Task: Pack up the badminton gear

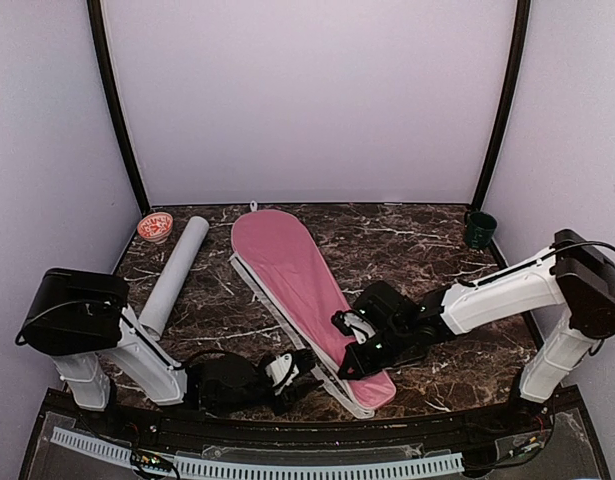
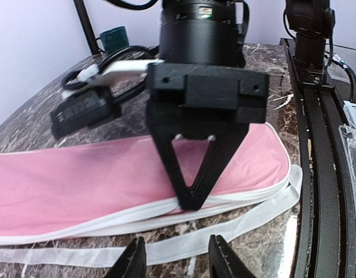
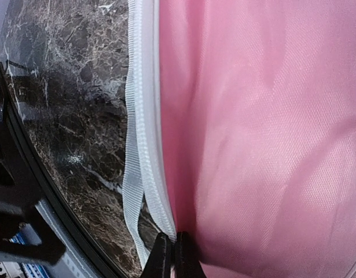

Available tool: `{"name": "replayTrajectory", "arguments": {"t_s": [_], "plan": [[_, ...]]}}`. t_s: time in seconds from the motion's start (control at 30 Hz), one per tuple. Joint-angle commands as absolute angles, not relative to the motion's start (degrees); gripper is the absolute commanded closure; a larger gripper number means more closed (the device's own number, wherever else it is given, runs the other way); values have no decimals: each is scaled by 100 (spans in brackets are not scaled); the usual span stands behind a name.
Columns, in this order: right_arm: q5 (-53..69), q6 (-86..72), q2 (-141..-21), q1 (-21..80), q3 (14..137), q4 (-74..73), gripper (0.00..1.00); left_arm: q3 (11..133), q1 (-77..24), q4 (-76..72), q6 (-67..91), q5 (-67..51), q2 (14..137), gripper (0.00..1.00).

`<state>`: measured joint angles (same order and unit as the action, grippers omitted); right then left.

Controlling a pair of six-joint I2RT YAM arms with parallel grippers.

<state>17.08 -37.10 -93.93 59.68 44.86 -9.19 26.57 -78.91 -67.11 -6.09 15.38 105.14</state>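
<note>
On the dark marble-patterned table (image 1: 417, 260), flat and diagonal: pink racket-shaped fabric cover (image 1: 292, 270), wide end toward the back wall, narrow end near the arm bases. Soft, light and floppy by the look of its folds — likely to sag and drag if lifted from one point. Best taken at the white zipper edging (image 3: 147, 116), the only firm ridge. Loose white webbing strap (image 2: 235, 234) alongside, easy to snag.

Left of the cover and apart from it: long white cardboard tube (image 1: 175, 278), lying down. Judged stiff, light, prone to rolling; grip across the middle.

No rackets or shuttlecocks in view; contents of the cover impossible to tell.

Black right gripper (image 3: 172, 255): fingers pressed together, pinching the zipper edging at the cover's narrow end. Black left gripper (image 2: 178, 260): fingers spread, holding nothing, just beside the same edge and facing the right one.

Back right corner: small dark green mug (image 1: 479, 229). Back left, near the tube's far end: small red-patterned round bowl (image 1: 155, 227).
</note>
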Motion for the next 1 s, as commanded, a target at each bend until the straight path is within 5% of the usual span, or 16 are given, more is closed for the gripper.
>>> {"name": "replayTrajectory", "arguments": {"t_s": [0.0,0.33,0.43,0.53,0.6,0.97], "plan": [[792,-3423,-9357,5941,4284,-2021,100,2310,-7748,-6739,115,2063,10049,61],[518,-3099,-8115,5463,3989,-2842,99,2159,-6939,-5198,1179,2256,8688,55],[334,-2976,-7786,5190,3899,-3071,85,2070,-6667,-4846,1515,2217,8245,54],[121,-2904,-7581,5142,4068,-3067,60,2095,-6384,-4348,1861,2226,7827,52],[-29,-2752,-7617,5142,4393,-3014,55,2242,-6157,-3791,2124,2225,7542,52],[-480,-1610,-9039,5167,6180,-2749,56,2559,-4133,-1832,3102,791,6586,52]]}}
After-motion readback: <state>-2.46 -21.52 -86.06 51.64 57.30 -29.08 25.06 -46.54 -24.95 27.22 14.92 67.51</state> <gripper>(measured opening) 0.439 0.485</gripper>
